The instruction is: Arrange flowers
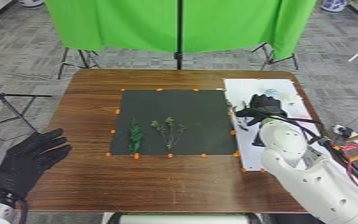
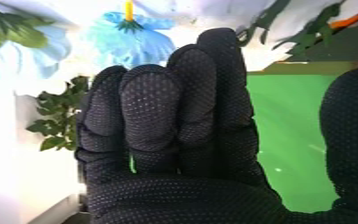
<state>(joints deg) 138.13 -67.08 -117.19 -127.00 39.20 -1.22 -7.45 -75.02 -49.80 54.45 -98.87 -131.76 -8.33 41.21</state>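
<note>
Over the white board, at the right of the table in the head view, is my right hand [image 1: 264, 106], its fingers bent. In the right wrist view the right hand [image 2: 180, 125] has bent fingers and the thumb held apart, with nothing gripped. Near its fingertips there are a light blue flower [image 2: 131, 40] and a paler bloom with a green base [image 2: 20, 37]. On the dark mat [image 1: 189, 100] lie a green leafy stem [image 1: 135, 137] and a thin branching sprig [image 1: 169, 132]. My left hand [image 1: 38, 152] is open beside the table's left edge.
The white board [image 1: 254, 157] runs along the table's right side, with pale flowers [image 1: 271, 92] near its far end. Orange markers edge the dark mat. Leafy greenery [image 2: 58, 117] is beside my right hand in the wrist view. A green cloth [image 1: 122, 25] hangs behind the table.
</note>
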